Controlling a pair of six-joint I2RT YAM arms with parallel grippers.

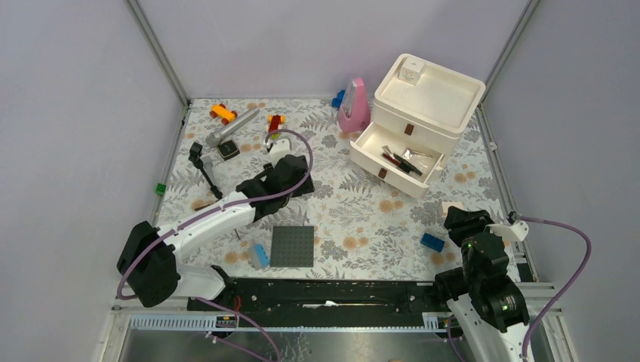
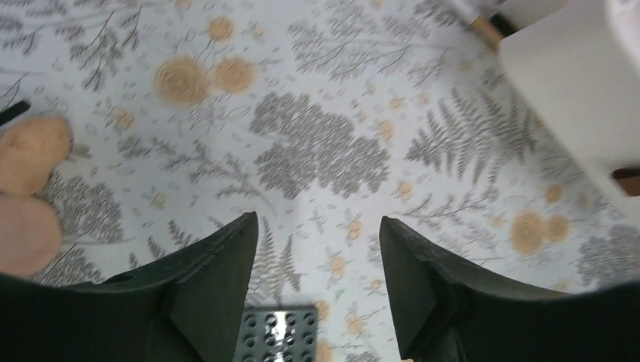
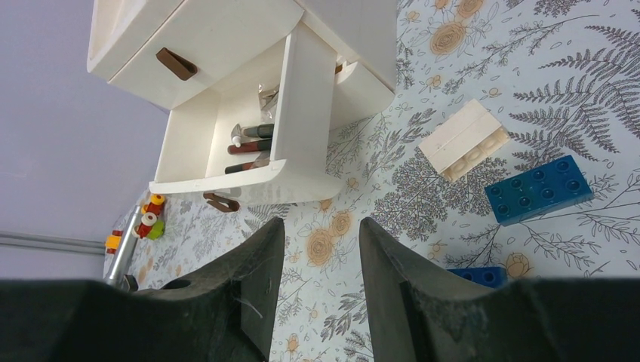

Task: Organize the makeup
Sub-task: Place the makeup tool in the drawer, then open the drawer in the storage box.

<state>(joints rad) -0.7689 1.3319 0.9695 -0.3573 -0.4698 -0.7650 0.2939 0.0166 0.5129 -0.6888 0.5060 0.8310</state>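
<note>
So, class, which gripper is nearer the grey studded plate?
Left. The left gripper hovers just beyond the grey studded plate; the right gripper sits well off to its right.

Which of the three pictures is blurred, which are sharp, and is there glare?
Left wrist view: blurred, the floral tablecloth and peach puffs look smeared. Right wrist view: sharp, the open drawer and blue brick are crisp. Top view: even light, soft shadows, no strong glare.

1. Table cover: white, grey fern print, peach-orange blossoms.
2. Drawer cabinet: cream; pulls brown.
3. Sticks in open drawer: black and dark red.
4. Round puffs: peach.
5. Studded plate: dark grey.
6. Brick: blue.
7. Wedge-shaped object: pink.
8. Left arm: white shell, black joints.
9. Walls: plain pale lilac-grey.
</note>
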